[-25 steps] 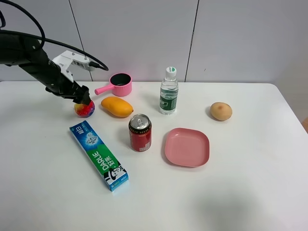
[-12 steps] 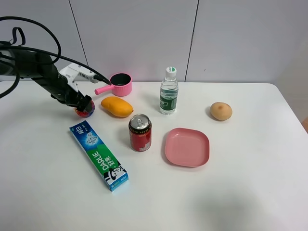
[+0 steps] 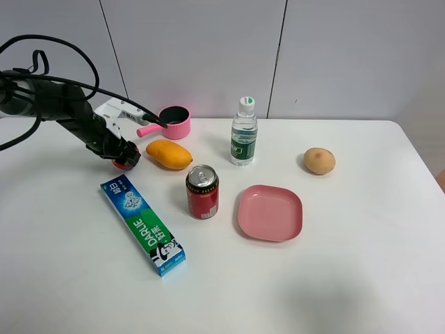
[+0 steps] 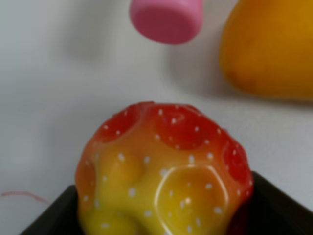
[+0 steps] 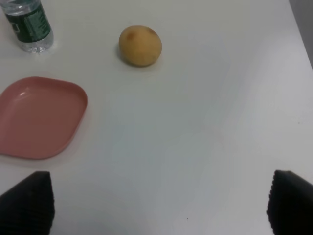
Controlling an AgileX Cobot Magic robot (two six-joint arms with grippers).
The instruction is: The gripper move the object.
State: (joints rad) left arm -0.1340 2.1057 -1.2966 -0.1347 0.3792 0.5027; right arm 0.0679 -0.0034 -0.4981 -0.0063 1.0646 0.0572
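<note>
The small bumpy ball (image 4: 166, 171), red on top and yellow below with white dots, fills the left wrist view. In the high view only a red sliver of it (image 3: 121, 165) shows under the arm. My left gripper (image 3: 124, 154) is down over the ball, just left of the mango (image 3: 169, 154). Its black jaws press against both sides of the ball in the left wrist view (image 4: 164, 200). The ball looks to rest on the white table. My right gripper (image 5: 159, 200) is open and empty over bare table; it is out of the high view.
A pink pot (image 3: 174, 122) stands behind the mango, its handle end (image 4: 166, 19) close to the ball. A toothpaste box (image 3: 142, 224), a red can (image 3: 202, 192), a water bottle (image 3: 244, 136), a pink plate (image 3: 270, 212) and a brown potato (image 3: 319, 161) lie to the right.
My left arm has lowered and shifted slightly right, and the gripper has come down over the ball, which now is almost hidden in the high view. Nothing else moved.
</note>
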